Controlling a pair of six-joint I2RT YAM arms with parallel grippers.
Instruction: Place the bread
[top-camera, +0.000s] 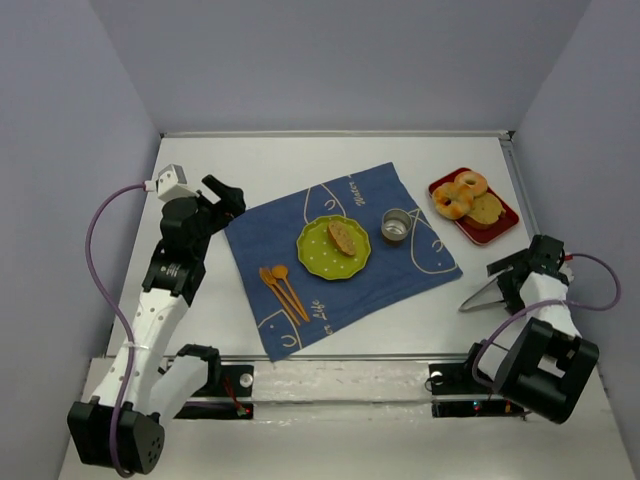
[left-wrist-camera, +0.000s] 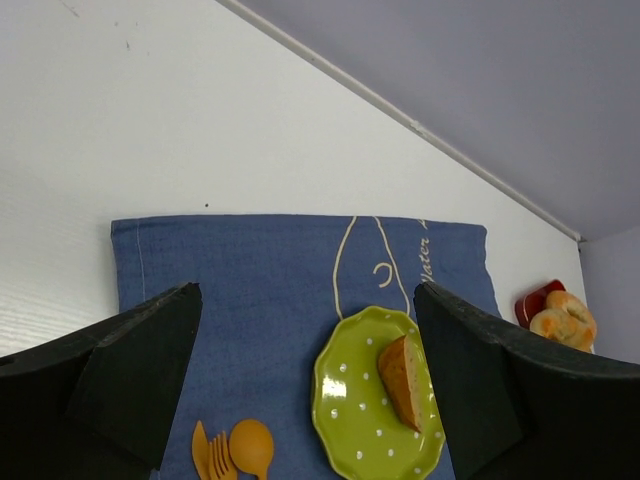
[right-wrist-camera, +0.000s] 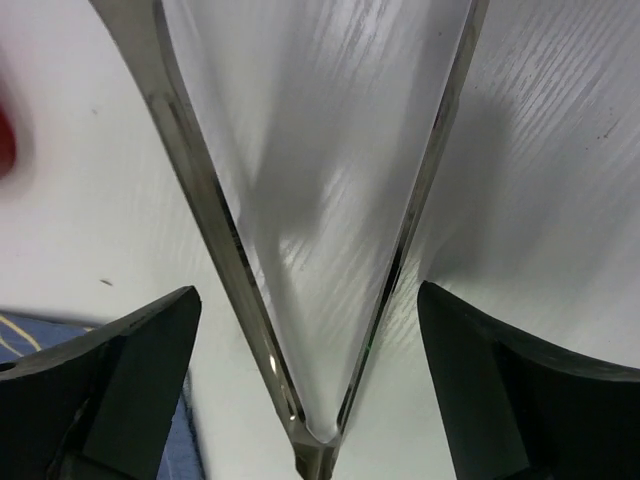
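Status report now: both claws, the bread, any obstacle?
Left claw open, empty. Right claw open, metal tongs lying between its fingers, not gripped. Bread on green plate. Nothing on top of it.

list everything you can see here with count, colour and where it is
bread: one, golden-brown, on the plate
plate: one, green with white dots, middle of the cloth
cloth: one, blue with pale print, centre of the table
cup: one, metal, on the cloth right of the plate
cutlery: three pieces, orange, on the cloth near-left of the plate
tray: one, red, far right of the table
doughnuts: two, golden, on the tray
bun: one, brown, on the tray
tongs: one pair, metal, on the table at the right pincer
table: one, white
left pincer: black, open, at the cloth's left edge
right pincer: black, open, fingers either side of the tongs
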